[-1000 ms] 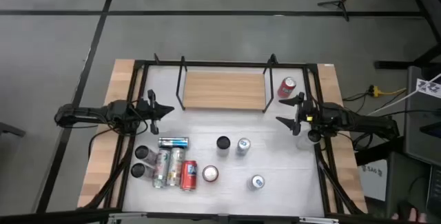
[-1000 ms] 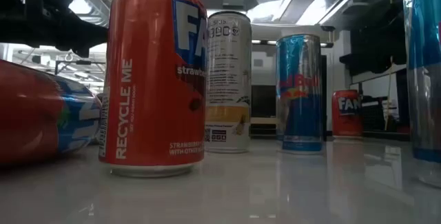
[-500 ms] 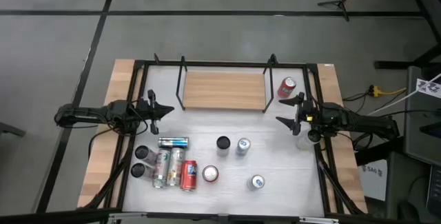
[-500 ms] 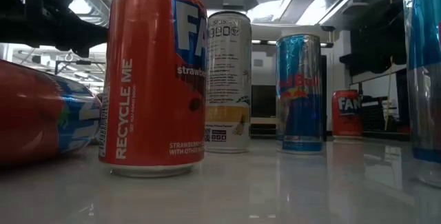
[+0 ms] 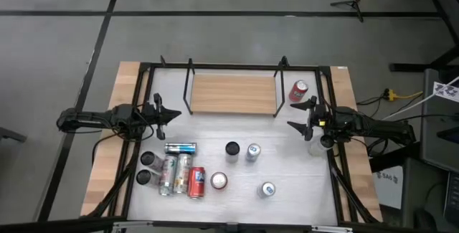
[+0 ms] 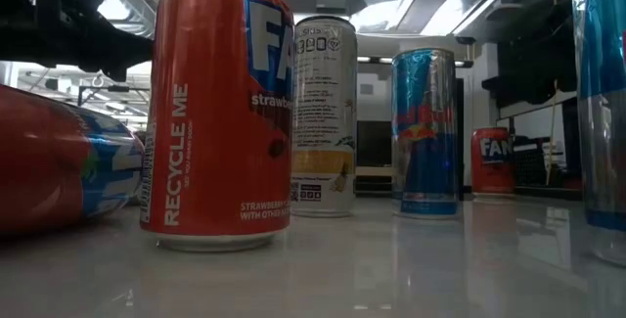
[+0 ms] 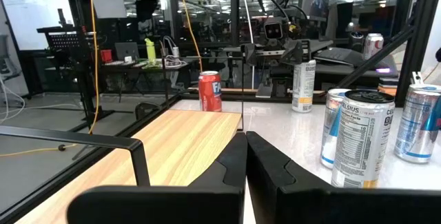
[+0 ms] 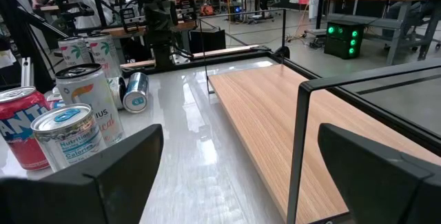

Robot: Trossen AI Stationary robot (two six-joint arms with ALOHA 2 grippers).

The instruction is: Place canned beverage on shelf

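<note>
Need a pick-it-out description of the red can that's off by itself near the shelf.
Find the shelf at the table's far edge. Just off its right end, near the open right gripper, one red can stands upright. It stands alone; the other red cans sit in the near-left cluster.

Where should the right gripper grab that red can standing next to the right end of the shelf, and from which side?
Grip the red can around the middle of its round side wall. It stands upright beside the shelf, so a level approach from the open right gripper, on the side away from the shelf's black upright, looks clearest. The left gripper waits shut at the table's left.
</note>
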